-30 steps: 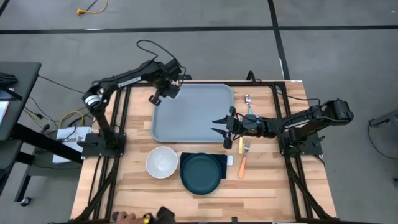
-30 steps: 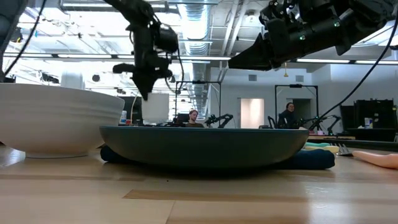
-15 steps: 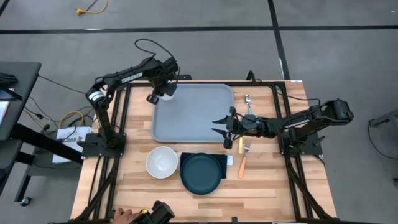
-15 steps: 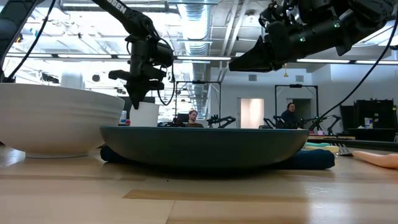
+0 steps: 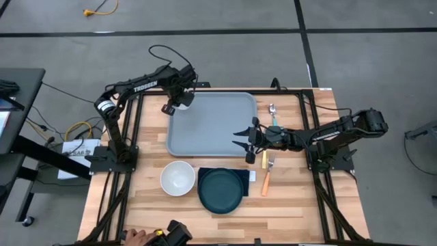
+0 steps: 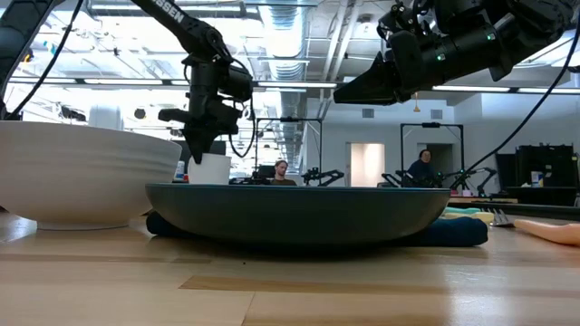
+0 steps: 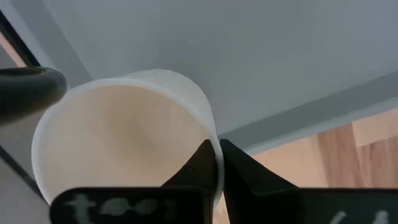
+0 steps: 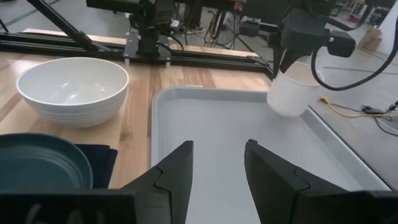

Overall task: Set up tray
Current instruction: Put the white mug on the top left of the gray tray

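The light grey-blue tray lies at the table's far middle. My left gripper is over the tray's far-left corner, shut on a white cup, which also shows in the low view and the right wrist view. My right gripper hovers open over the tray's right edge, touching nothing. In the right wrist view, its fingers frame the tray floor. My left gripper pinches the cup's rim, with one finger inside the cup and the other outside. The fingers come from above, pointing down. The cup hangs tilted below them at the tray's far-left corner; whether its base touches the tray, I cannot tell.
A white bowl and a dark teal plate on a navy napkin sit near the table's near edge. A spoon, a knife and an orange-handled fork lie right of the tray. A person's hand shows at the near edge.
My left gripper has come down with the cup toward the tray's far-left corner, so the cup now sits lower in the low view. My right arm has kept still.
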Robot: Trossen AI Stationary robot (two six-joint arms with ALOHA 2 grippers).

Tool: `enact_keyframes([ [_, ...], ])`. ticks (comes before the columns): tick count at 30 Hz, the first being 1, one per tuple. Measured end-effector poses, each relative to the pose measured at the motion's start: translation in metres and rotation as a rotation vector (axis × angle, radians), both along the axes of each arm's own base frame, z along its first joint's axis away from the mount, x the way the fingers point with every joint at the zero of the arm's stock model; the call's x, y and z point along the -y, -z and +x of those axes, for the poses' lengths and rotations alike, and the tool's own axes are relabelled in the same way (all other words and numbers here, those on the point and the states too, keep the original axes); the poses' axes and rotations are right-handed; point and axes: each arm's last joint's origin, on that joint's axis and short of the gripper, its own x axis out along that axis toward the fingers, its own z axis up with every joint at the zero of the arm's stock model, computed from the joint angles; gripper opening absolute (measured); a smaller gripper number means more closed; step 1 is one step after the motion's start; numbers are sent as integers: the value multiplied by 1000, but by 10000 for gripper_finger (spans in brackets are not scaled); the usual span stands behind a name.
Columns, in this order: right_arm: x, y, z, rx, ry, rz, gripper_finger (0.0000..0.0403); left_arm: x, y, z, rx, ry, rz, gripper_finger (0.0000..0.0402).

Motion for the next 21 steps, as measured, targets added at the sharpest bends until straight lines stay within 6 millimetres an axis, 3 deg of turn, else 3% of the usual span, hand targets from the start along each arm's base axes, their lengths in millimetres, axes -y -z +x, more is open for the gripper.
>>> enact_keyframes([
  [21, 0, 0, 0, -1, 0, 1, 136, -3, 0, 3, 37, -6, 20, 24],
])
